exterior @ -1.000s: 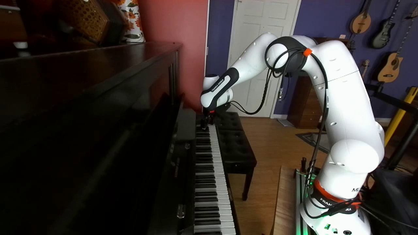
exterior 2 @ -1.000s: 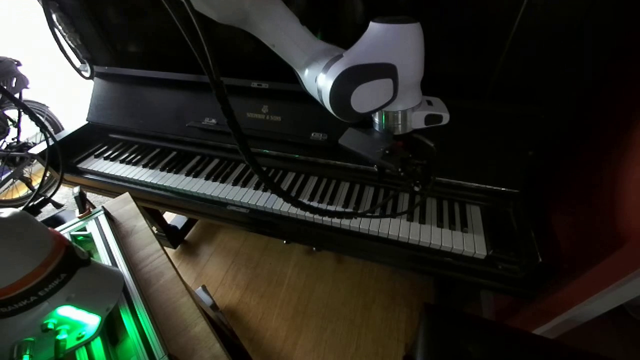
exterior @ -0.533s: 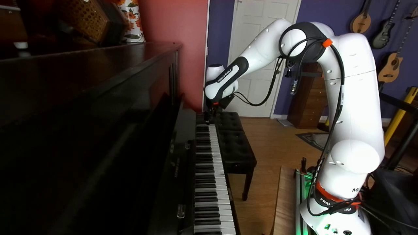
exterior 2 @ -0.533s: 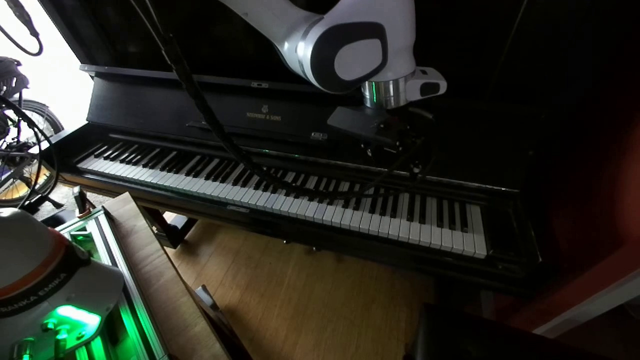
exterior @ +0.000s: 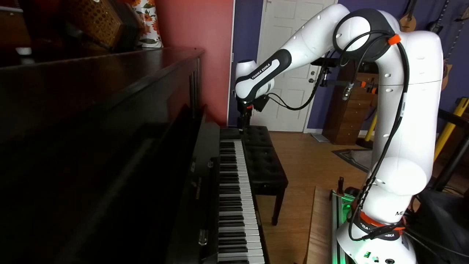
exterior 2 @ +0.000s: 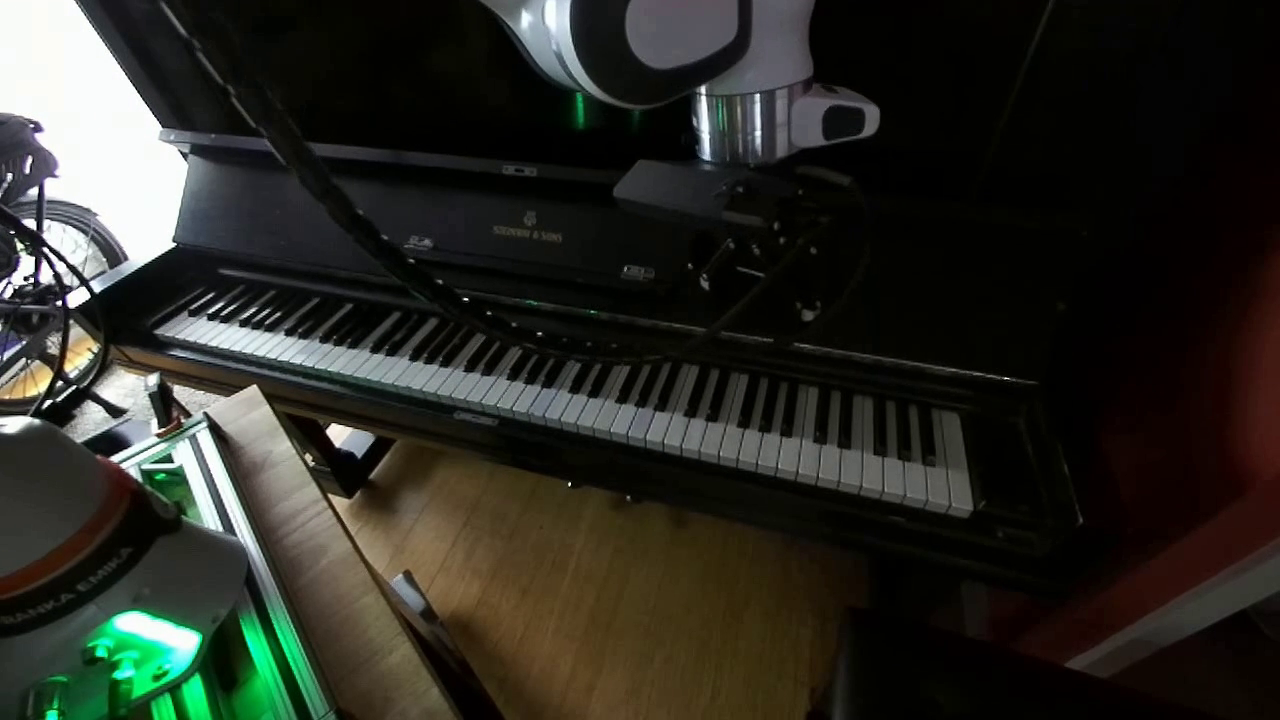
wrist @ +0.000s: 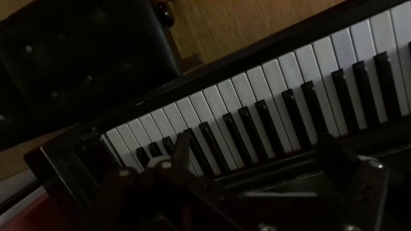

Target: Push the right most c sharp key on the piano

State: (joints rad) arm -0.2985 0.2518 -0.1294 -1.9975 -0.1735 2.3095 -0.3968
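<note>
The claw (wrist: 252, 141), jaws apart, hangs above the dark, glossy wooden piano (exterior 2: 585, 260). Below the claw, the slim black key (wrist: 214, 147), likely C sharp, should sink lightly; press its front end.

black bench (exterior: 265, 165) (tufted) | white door (exterior: 293, 86) | probably a concertina (exterior: 99, 24), dim

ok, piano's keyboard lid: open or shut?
Open. The lid of the piano is raised behind the keys, which show uncovered in all three views.
</note>
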